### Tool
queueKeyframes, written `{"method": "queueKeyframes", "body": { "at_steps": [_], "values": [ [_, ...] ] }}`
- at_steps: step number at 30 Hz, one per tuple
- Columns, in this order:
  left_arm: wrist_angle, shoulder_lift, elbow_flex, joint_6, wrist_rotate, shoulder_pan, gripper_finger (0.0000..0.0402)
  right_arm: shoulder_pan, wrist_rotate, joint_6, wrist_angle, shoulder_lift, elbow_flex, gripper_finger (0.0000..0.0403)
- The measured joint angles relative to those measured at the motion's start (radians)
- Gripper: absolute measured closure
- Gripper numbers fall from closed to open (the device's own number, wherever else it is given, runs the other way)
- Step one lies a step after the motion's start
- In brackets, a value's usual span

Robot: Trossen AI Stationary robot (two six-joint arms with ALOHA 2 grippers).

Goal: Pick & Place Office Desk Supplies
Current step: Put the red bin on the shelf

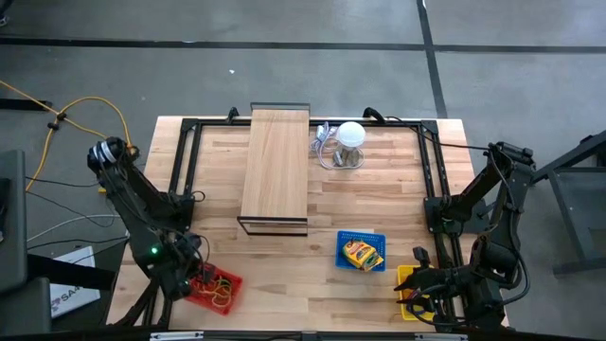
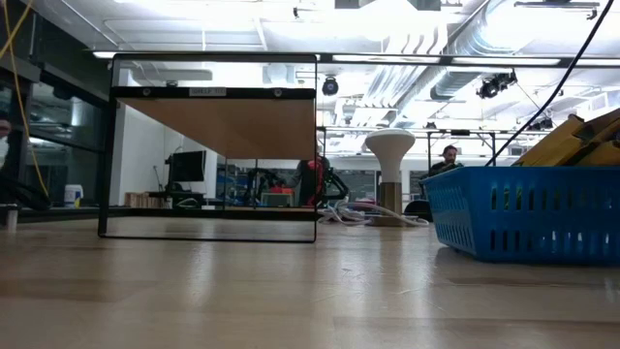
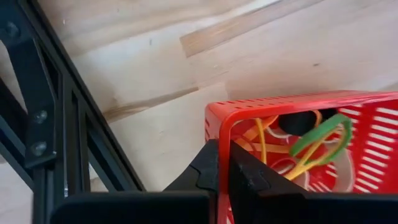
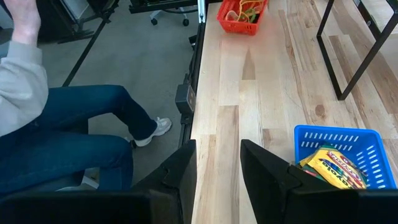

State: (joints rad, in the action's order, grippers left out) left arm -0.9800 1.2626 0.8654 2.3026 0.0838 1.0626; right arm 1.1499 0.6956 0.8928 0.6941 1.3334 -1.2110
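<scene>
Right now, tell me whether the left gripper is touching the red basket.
Touching. The left wrist view shows the left gripper shut on the red basket, its fingers pinching the wall at the basket's corner, with rubber bands lying inside.

Left gripper (image 3: 217,177) closed, right gripper (image 4: 217,163) agape.

Grey floor (image 1: 284,66) w/ dark seams, bright ceiling lights (image 2: 387,15), exposed ducts (image 2: 455,73), person seated (image 4: 56,124) nearby.
</scene>
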Motion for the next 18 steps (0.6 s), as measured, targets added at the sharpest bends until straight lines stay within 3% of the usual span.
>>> {"method": "queueKeyframes", "body": {
  "at_steps": [11, 18],
  "values": [
    [-0.041, -0.168, 0.000, -0.042, 0.129, 0.000, 0.0396, 0.000, 0.000, 0.000, 0.000, 0.000, 0.000, 0.0291],
    [-0.052, -0.253, 0.000, -0.061, 0.149, 0.000, 0.0396, 0.000, 0.000, 0.000, 0.000, 0.000, 0.000, 0.0291]
  ]
}}
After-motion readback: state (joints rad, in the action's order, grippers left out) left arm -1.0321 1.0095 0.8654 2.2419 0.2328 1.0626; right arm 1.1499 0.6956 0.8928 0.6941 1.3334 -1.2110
